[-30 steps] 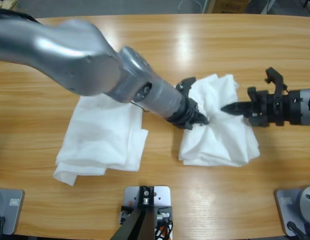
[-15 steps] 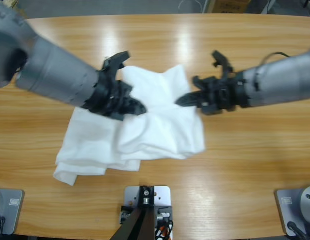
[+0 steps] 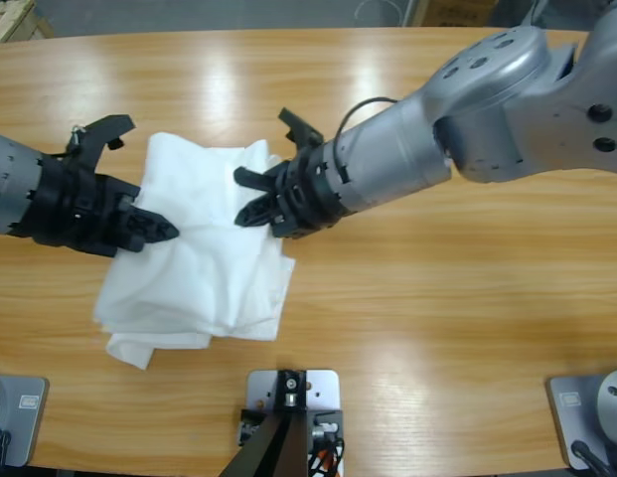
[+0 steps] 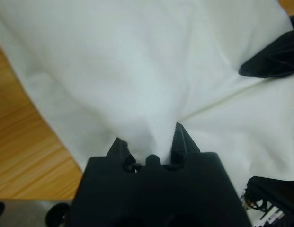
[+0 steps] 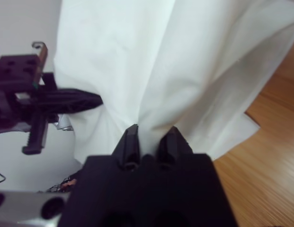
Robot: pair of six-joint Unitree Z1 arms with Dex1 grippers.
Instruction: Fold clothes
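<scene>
now l tool (image 3: pixel 154 227) & r tool (image 3: pixel 250 196) both pinching white shirt (image 3: pixel 204 258), lifted over wooden table (image 3: pixel 437 298).

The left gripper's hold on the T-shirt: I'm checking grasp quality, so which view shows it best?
The left wrist view: white T-shirt cloth bunches between the left gripper jaws. The high view shows that gripper at the shirt's edge, with the pinch itself unclear. The right wrist view shows it side-on in front of hanging cloth.
</scene>
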